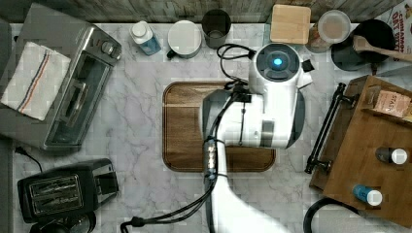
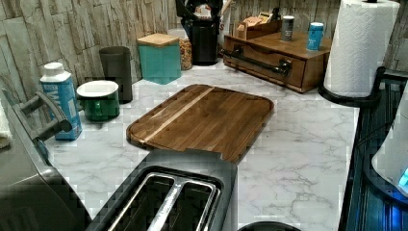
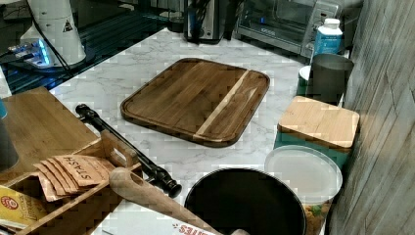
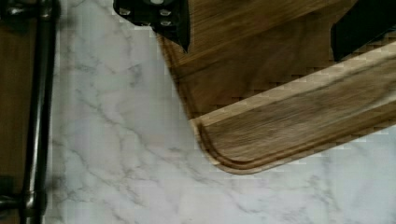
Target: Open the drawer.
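Note:
The drawer (image 2: 269, 67) is a medium-brown wooden front in a low wooden box, with a long black bar handle (image 2: 257, 60) across it; it looks shut. The same handle (image 1: 326, 127) lies at the top view's right and runs diagonally in the right view (image 3: 125, 147). In the wrist view my gripper (image 4: 259, 28) is open, its two black fingers (image 4: 156, 18) spread wide above a corner of the dark cutting board (image 4: 280, 116). Nothing sits between them. The handle (image 4: 39, 107) is off to one side, apart from the fingers, with bare marble between.
My arm (image 1: 272, 107) hangs over the cutting board (image 1: 187, 126). On the drawer box stand two small bottles (image 1: 368, 195) and a tea-bag holder (image 1: 391, 103). Behind are a teal canister (image 2: 159, 57), green mug (image 2: 98, 98) and dark cup (image 2: 116, 67). A toaster (image 1: 65, 191), toaster oven (image 1: 68, 82) and paper towel roll (image 2: 358, 48) flank the counter.

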